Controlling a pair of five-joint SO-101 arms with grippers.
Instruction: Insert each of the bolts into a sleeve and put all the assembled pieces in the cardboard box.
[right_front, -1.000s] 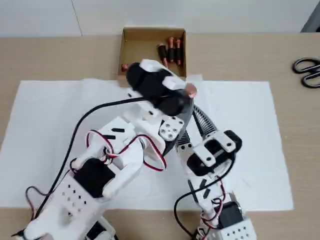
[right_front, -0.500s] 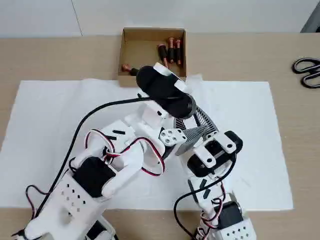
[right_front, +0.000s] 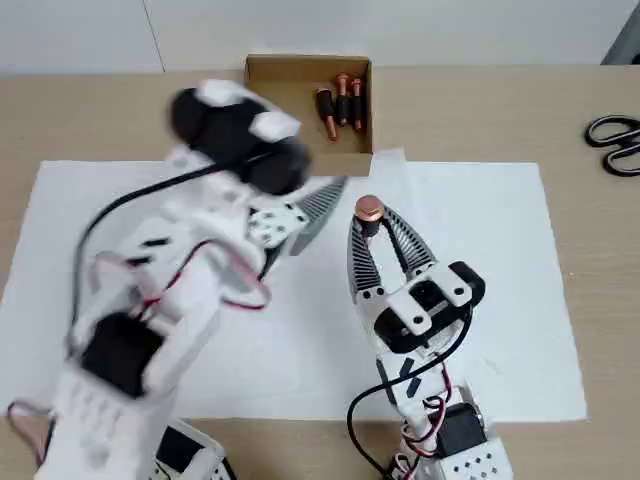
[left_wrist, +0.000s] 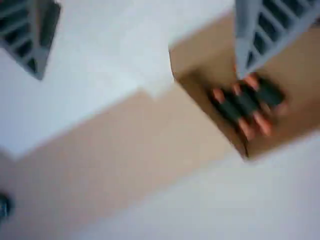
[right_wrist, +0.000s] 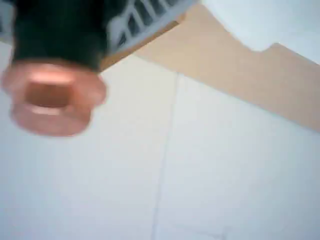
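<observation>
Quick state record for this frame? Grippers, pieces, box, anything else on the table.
left gripper: fingers open, nothing between them, over the white paper, short of the cardboard box
right gripper: shut on an assembled piece, copper bolt head up, over the paper
box contents: four assembled pieces, three lying together on the side nearer the scissors, one apart on the left
scissors: on the bare table
task state: held piece not yet in the box

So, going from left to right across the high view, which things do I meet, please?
Left gripper → right gripper, shut on a copper-topped piece → scissors, far right. The cardboard box overlaps the left gripper sideways, so I leave it out.
</observation>
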